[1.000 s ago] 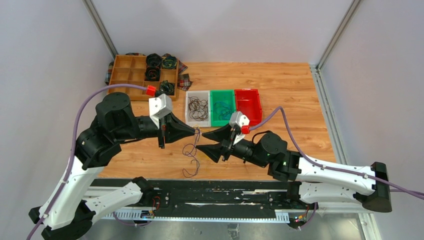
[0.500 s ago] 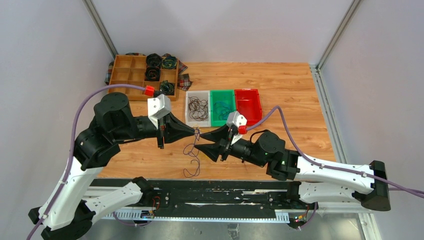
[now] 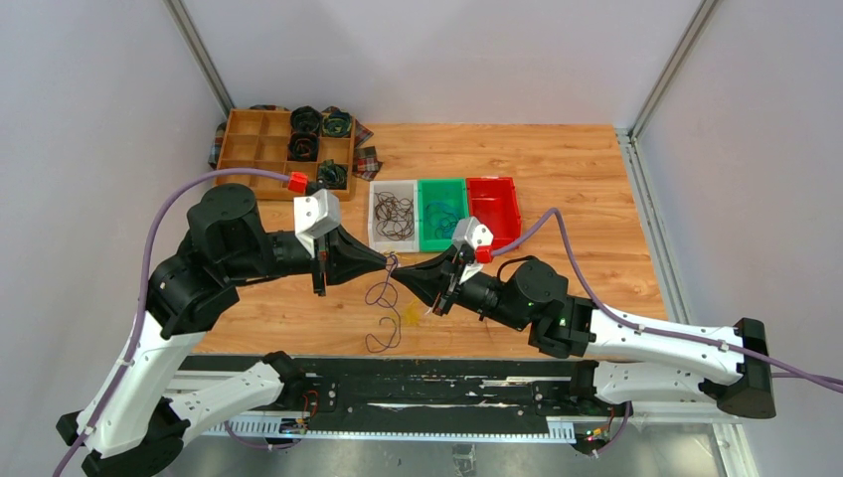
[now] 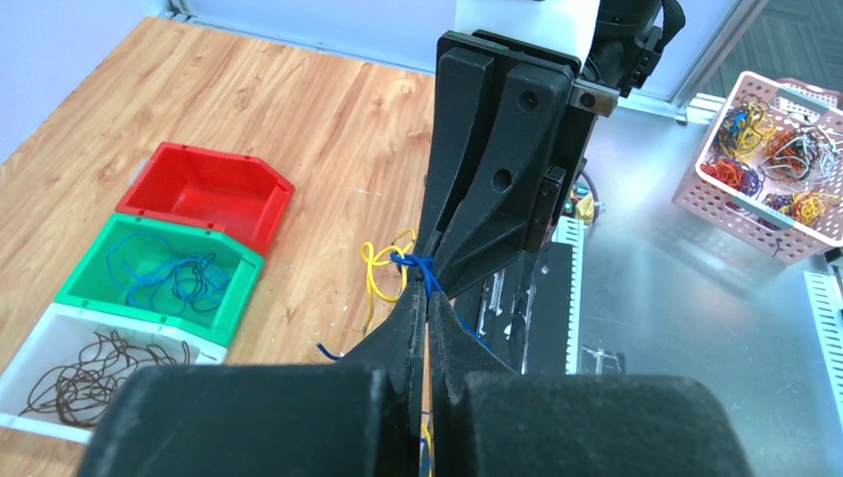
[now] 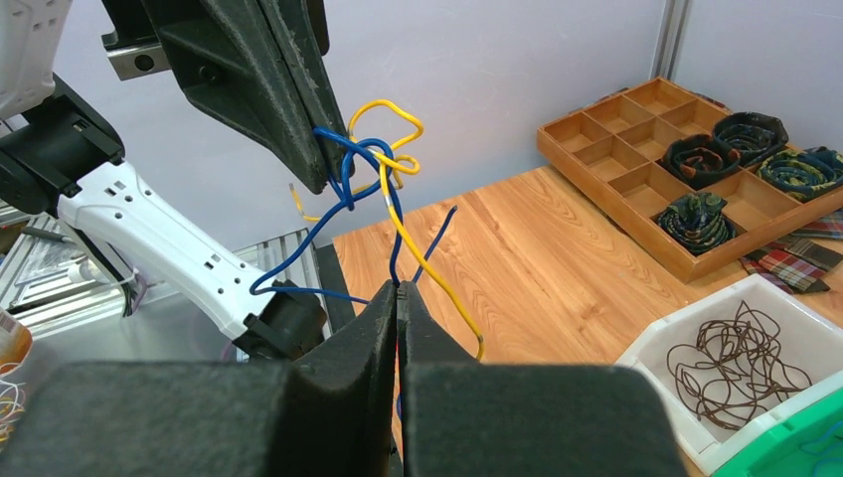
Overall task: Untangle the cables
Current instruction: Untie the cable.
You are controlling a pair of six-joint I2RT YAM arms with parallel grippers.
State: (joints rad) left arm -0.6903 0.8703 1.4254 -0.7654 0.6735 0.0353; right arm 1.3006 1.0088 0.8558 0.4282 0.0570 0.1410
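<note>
Now | cables (image 5: 381, 151): thin yellow-blue knotted loops | table (image 3: 596, 169): wood-grain planks

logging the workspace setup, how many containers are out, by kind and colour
white bin: 1
green bin: 1
red bin: 1
wooden tray: 1
pink basket: 1
total: 5
</note>
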